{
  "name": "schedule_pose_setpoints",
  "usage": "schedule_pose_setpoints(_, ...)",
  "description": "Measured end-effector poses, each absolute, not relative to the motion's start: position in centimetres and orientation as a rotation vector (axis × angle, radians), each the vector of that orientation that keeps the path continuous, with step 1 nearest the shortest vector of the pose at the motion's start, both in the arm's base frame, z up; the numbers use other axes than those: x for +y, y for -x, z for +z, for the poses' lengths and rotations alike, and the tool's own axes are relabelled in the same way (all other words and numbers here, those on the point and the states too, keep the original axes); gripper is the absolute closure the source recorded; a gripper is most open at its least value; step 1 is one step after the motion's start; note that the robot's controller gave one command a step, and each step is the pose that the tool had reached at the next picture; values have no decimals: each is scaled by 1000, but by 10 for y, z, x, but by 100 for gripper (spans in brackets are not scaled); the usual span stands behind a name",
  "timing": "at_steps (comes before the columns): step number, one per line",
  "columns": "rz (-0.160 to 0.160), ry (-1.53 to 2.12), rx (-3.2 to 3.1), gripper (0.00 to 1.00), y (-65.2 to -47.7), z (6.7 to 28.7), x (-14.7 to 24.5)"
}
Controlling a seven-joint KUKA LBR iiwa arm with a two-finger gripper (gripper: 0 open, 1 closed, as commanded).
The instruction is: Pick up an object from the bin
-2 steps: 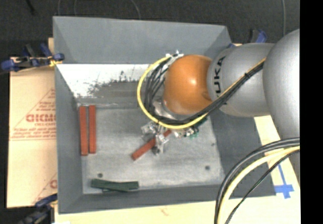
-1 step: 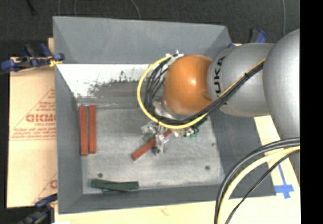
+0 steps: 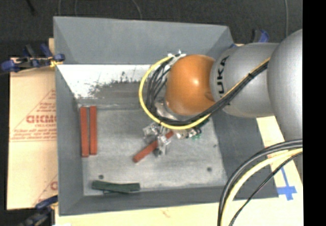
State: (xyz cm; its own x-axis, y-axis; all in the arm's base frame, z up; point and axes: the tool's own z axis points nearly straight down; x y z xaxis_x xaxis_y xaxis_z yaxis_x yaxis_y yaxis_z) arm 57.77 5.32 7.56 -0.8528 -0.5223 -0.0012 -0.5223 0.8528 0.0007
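Left of frame: two red bars [image 3: 88, 131] side by side, flat on the bin [image 3: 196, 166] floor. Below them, lower left, a dark green strip [image 3: 115, 187]. Centre — a red-brown stick [image 3: 144, 153] lies tilted on the floor, its upper end right at the gripper [image 3: 158, 137]; whether it is pinched, cannot tell. Nothing lifted — pick judged not yet done. Right: arm [image 3: 244, 82] lettered "KUKA".

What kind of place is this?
Probably a robotics laboratory set up for grasping trials: a silver KUKA arm reaches into a grey metal bin holding a few loose things, such as two red rectangular bars.
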Motion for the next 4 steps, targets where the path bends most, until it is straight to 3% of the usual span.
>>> schedule_pose_setpoints(4, 0, 849, 3028, 100, -577, 145, 52)
